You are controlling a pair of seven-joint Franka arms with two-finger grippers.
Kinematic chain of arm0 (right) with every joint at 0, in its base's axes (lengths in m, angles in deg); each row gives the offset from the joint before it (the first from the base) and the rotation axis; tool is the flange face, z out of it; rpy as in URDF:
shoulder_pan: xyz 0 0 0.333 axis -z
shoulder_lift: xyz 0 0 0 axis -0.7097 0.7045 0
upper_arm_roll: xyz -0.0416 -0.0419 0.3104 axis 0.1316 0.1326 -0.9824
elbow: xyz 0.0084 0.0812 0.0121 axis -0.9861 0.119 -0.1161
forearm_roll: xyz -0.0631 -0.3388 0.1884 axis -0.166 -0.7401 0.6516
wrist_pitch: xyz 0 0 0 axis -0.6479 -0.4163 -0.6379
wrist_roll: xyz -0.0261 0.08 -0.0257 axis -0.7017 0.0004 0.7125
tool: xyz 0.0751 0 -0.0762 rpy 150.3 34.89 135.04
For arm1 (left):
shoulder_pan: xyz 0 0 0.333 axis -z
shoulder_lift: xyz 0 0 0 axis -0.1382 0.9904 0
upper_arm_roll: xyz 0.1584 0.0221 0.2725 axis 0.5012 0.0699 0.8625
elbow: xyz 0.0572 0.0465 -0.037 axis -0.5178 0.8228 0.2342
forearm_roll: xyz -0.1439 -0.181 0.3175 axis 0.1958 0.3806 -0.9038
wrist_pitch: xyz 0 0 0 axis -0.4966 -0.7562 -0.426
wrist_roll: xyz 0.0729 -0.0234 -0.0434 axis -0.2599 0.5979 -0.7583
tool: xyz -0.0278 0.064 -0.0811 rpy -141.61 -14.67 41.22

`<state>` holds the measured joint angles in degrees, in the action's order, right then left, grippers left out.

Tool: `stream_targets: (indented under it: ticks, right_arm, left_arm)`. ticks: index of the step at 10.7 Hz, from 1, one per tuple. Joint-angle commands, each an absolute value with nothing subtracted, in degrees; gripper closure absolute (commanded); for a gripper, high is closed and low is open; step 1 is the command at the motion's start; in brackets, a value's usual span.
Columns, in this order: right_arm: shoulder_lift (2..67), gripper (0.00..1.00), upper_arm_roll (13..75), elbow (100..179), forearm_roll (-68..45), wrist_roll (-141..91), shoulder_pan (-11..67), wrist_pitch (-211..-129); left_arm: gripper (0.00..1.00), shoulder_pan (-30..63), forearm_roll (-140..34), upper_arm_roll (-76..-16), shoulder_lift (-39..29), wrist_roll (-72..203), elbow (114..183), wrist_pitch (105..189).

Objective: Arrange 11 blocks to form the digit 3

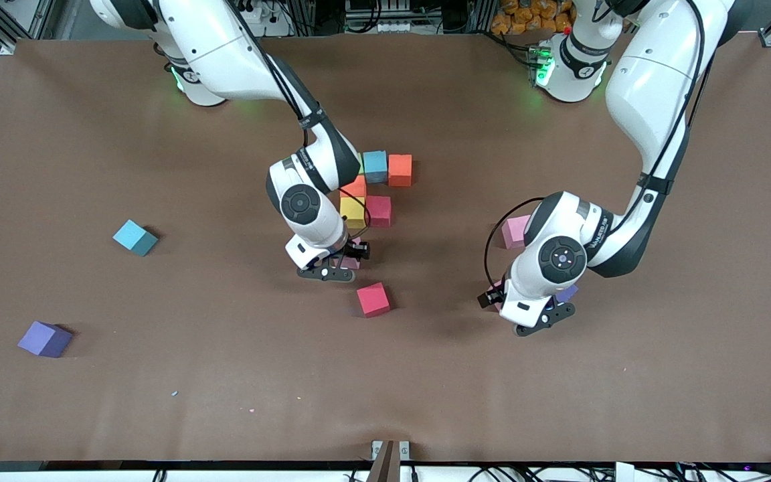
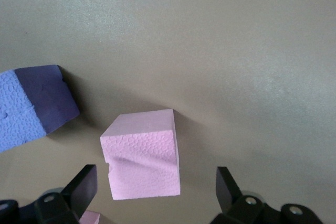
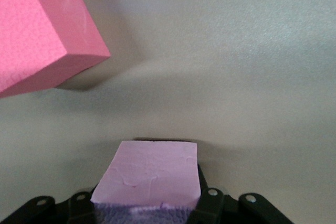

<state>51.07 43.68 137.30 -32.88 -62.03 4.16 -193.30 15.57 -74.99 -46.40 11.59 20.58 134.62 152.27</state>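
A cluster of blocks lies mid-table: blue (image 1: pixel 375 166), orange (image 1: pixel 399 169), a second orange (image 1: pixel 357 187), yellow (image 1: pixel 352 211) and red (image 1: pixel 379 210). My right gripper (image 1: pixel 332 271) (image 3: pixel 152 198) is shut on a pink block (image 3: pixel 149 174) (image 1: pixel 352 261), low by the yellow one. A loose red block (image 1: pixel 373 299) (image 3: pixel 42 30) lies close by. My left gripper (image 1: pixel 538 320) (image 2: pixel 156 179) hangs open over another pink block (image 2: pixel 142 156), one finger on each side and not touching it. A purple block (image 2: pixel 37 106) (image 1: pixel 566 293) lies beside it.
One more pink block (image 1: pixel 514 231) sits by the left arm's wrist. Toward the right arm's end lie a teal block (image 1: pixel 135 237) and a purple block (image 1: pixel 45 339). The brown table (image 1: pixel 225 375) stretches wide toward the front camera.
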Motion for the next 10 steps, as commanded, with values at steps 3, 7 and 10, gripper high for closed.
stream_targets:
  ticks: [3, 7, 10]
  right_arm:
    - [46.4, 0.57, 42.1, 143.1, -34.2, -61.7, 3.8, -193.7]
    - [46.4, 0.57, 42.1, 143.2, -35.4, -61.4, 3.7, -193.4]
    - [46.5, 0.57, 42.0, 144.0, -35.4, -61.6, 3.7, -193.5]
  left_arm:
    - [0.00, 15.5, -73.6, -46.0, 12.0, 23.6, 133.5, 151.7]
    - [0.00, 14.8, -73.8, -46.0, 12.0, 24.8, 133.5, 151.7]
    - [0.00, 14.8, -73.6, -46.0, 12.0, 25.6, 133.6, 151.7]
